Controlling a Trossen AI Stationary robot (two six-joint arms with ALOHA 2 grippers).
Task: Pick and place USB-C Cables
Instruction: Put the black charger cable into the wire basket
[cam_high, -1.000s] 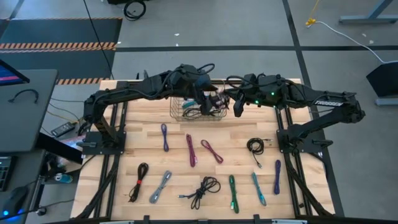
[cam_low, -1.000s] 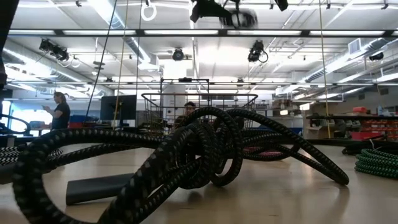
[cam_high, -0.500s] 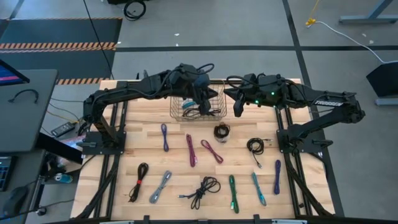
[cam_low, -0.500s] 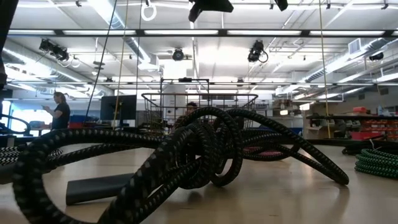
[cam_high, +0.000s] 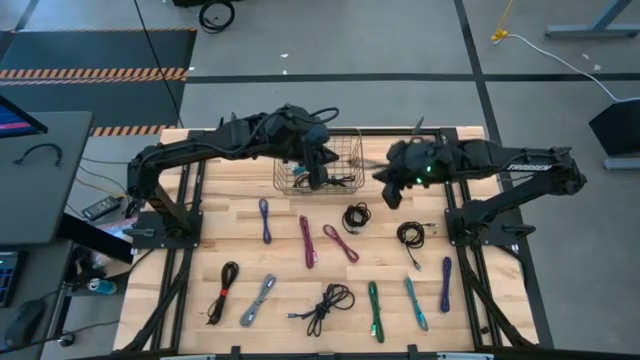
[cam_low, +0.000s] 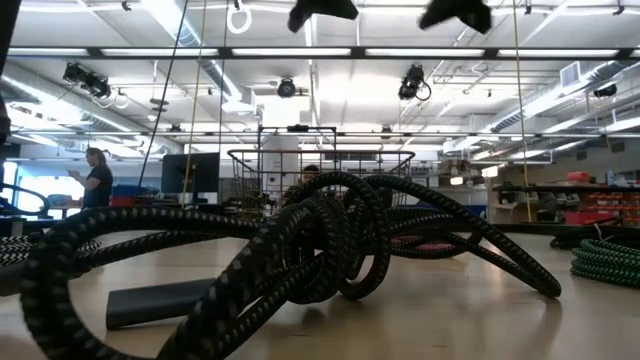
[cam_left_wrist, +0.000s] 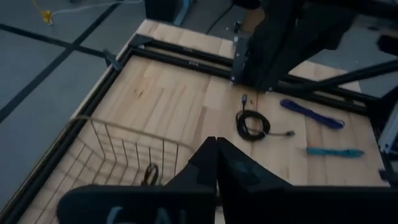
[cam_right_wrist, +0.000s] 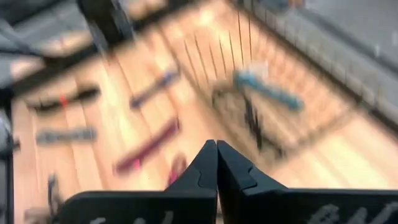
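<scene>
Since a second earlier, a coiled black cable (cam_high: 354, 216) had dropped onto the table (cam_high: 230, 190) just outside the wire basket (cam_high: 345, 148), while the left tool (cam_high: 316, 178) had pressed together over the basket. From above, other USB-C Cables (cam_high: 306, 240) lay scattered across the table; the right tool (cam_high: 392, 196) hovered nearby, fingers together. Both wrist views showed fingers (cam_left_wrist: 214, 163) touching.
</scene>
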